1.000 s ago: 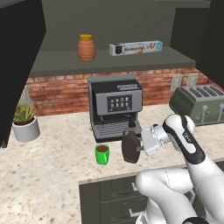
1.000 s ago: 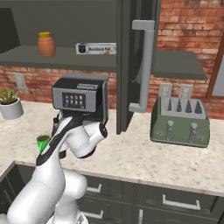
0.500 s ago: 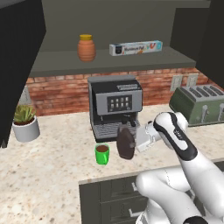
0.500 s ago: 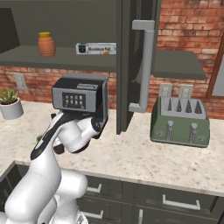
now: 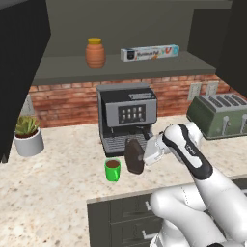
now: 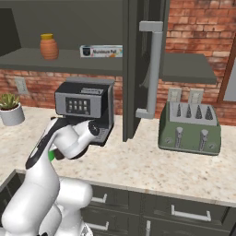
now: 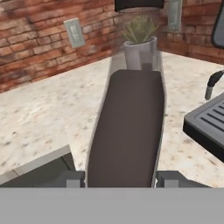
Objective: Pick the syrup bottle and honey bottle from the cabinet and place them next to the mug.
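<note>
Syrup bottle (image 5: 134, 156) has moved toward the mug, now at the mug's (image 5: 113, 170) 3 o'clock. Gripper (image 5: 143, 156) clamps it; release seems near. Honey bottle (image 5: 95, 52) remains at 12 o'clock, shelved.

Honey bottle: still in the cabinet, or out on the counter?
In: the honey bottle stands upright on the cabinet shelf, above the coffee machine.

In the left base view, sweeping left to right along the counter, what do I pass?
Potted plant → green mug → syrup bottle, held in the gripper → toaster. The coffee machine sits behind the mug and bottle, so I leave it out of the order.
</note>
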Tool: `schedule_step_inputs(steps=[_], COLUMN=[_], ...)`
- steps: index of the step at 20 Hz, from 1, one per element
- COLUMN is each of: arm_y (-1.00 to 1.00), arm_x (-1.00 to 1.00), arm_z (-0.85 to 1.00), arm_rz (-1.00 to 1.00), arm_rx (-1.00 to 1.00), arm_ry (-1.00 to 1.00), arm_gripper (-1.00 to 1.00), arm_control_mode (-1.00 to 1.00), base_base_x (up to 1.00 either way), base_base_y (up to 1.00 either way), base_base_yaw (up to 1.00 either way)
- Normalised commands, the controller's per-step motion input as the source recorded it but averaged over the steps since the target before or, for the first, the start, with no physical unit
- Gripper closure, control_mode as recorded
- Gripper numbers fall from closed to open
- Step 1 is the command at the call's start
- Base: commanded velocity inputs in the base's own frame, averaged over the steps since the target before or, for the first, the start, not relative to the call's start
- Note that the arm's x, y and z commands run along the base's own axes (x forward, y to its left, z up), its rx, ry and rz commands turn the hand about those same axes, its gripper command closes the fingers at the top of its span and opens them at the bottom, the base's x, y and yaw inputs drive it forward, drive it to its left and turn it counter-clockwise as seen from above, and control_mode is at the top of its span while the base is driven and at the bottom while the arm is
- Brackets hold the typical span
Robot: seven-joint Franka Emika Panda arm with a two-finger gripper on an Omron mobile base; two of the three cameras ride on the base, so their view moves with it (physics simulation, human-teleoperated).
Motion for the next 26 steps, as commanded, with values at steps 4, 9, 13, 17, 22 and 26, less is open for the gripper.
schedule_step_inputs(steps=[4,9,13,17,22,26], arm_y=[0.0,0.0,0.0,0.02,0.0,0.0], arm_x=[0.0,0.0,0.0,0.0,-0.06,-0.1], arm_z=[-0.2,-0.26,-0.34,-0.39,-0.21,-0.18], arm_rz=[-0.08,-0.13,-0.16,-0.11,0.03,0.13], arm_rx=[0.0,0.0,0.0,0.0,0.0,0.0], arm_ry=[0.0,0.0,0.0,-0.01,-0.01,0.0], arm_gripper=[1.0,1.0,1.0,1.0,1.0,1.0], arm_control_mode=[-1.0,-1.0,-1.0,-1.0,-1.0,-1.0], base_base_x=[0.0,0.0,0.0,0.0,0.0,0.0], base_base_y=[0.0,0.0,0.0,0.0,0.0,0.0], base_base_yaw=[0.0,0.0,0.0,0.0,0.0,0.0])
